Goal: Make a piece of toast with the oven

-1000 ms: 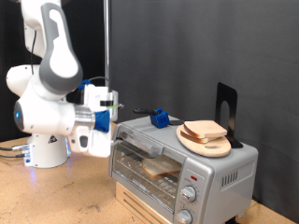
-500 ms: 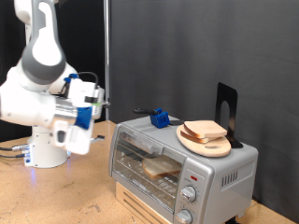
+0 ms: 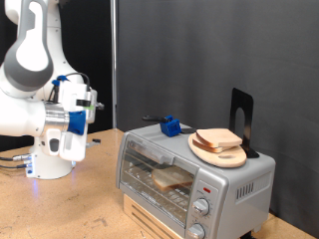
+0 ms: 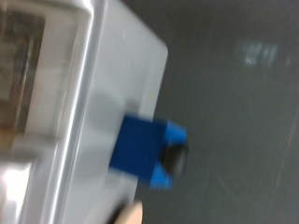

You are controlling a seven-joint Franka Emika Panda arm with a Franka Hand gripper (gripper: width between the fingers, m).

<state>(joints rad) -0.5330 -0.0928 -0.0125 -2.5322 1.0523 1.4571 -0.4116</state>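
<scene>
The silver toaster oven (image 3: 239, 177) stands at the exterior view's lower right with its glass door (image 3: 159, 169) shut. A slice of bread (image 3: 167, 179) lies on the rack behind the glass. Two more pale slices with tan crusts lie stacked on a round wooden plate (image 3: 221, 155) on the oven's top. My gripper (image 3: 93, 101) hangs in the air to the exterior view's left of the oven, well apart from it, with nothing seen in it. The blurred wrist view shows the oven's top (image 4: 112, 84); no fingers show there.
A blue block with a black knob (image 3: 171, 125) (image 4: 149, 155) sits on the oven's top, left of the plate. A black stand (image 3: 239, 115) rises behind the plate. The oven rests on a wooden box (image 3: 150, 214). The robot's white base (image 3: 50, 159) stands at the left.
My gripper has pulled away from the oven's upper left corner, moving to the exterior view's left and a little up. The oven, plate and bread have not moved.
</scene>
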